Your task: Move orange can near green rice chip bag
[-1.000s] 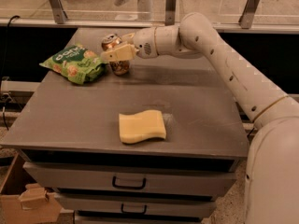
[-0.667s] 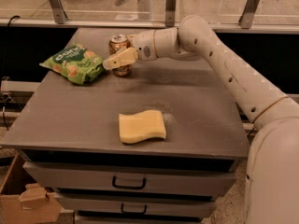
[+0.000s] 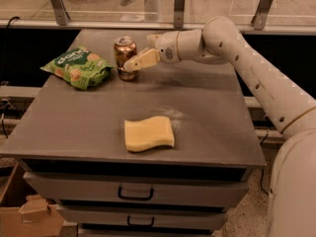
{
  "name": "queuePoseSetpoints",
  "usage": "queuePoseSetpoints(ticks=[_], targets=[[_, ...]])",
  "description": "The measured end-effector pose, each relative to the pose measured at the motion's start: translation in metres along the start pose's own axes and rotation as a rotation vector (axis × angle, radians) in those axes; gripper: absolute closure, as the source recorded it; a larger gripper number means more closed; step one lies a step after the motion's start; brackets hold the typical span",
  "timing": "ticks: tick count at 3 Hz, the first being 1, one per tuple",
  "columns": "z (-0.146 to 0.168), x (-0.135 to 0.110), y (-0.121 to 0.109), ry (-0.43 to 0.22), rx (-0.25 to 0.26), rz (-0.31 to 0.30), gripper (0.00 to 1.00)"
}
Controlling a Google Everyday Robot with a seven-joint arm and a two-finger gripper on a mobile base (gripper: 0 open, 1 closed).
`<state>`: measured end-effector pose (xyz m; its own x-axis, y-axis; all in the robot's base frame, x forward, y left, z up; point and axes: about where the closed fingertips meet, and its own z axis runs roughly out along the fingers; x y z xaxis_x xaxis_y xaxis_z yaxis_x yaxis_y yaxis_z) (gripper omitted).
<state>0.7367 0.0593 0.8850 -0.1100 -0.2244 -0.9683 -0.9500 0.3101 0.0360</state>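
Placement looks done: can stands upright near the far edge of the bench, just right of the bag, not touching. Gripper sits at its right side, fingers spread, gripping nothing. Best exit: draw straight back rightward, without nudging the can.

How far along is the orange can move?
Done: the orange can stands upright on the table, just right of the green rice chip bag, with a narrow gap between them.
In hand: the tool sits against the can's right side, low down. Whether it actually touches the can is unclear.
Left: probably only backing the tool away without tipping the can.
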Motion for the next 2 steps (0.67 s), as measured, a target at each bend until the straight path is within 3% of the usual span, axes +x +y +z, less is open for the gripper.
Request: queuePoseSetpoints(ticks=[2], targets=[[-0.171, 0.026, -0.123, 0.060, 0.483, -0.019, 0.00]])
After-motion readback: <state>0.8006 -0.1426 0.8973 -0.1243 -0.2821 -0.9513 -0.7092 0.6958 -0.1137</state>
